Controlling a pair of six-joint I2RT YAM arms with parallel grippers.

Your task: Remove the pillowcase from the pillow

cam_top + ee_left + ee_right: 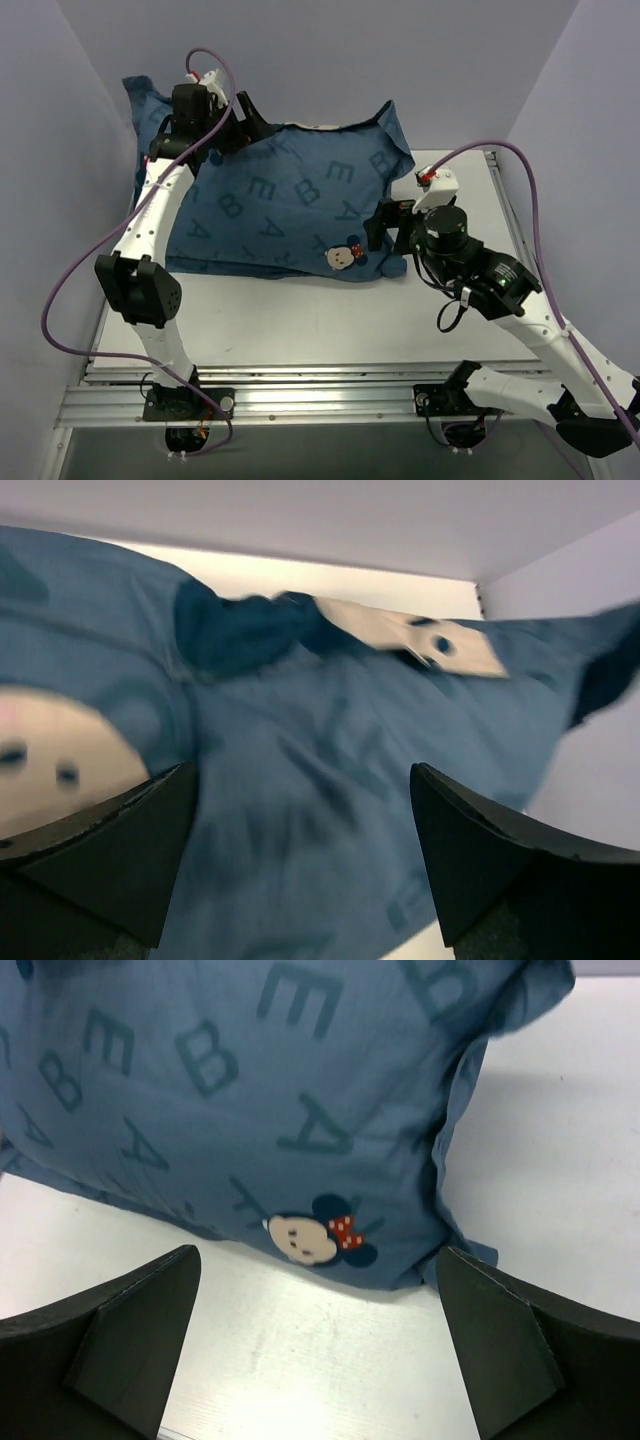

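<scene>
The blue pillowcase (290, 200) with darker letters lies plump across the back of the table (300, 320). The pillow is inside it and hidden. A mouse face with a red dotted bow (343, 255) is printed near the front right corner. My left gripper (240, 125) is open at the case's far edge, and in the left wrist view its fingers stand wide apart (302, 775) with rumpled blue fabric (300, 720) just beyond them and nothing pinched. My right gripper (385, 245) is open beside the front right corner, and it hangs (318, 1255) over bare table just short of the mouse face (310, 1238).
Lavender walls (60, 120) close in the table at the back and on both sides. A metal rail (300, 395) runs along the near edge between the arm bases. Purple cables (60, 290) loop from both arms. Bare tabletop (300, 1360) lies in front of the case.
</scene>
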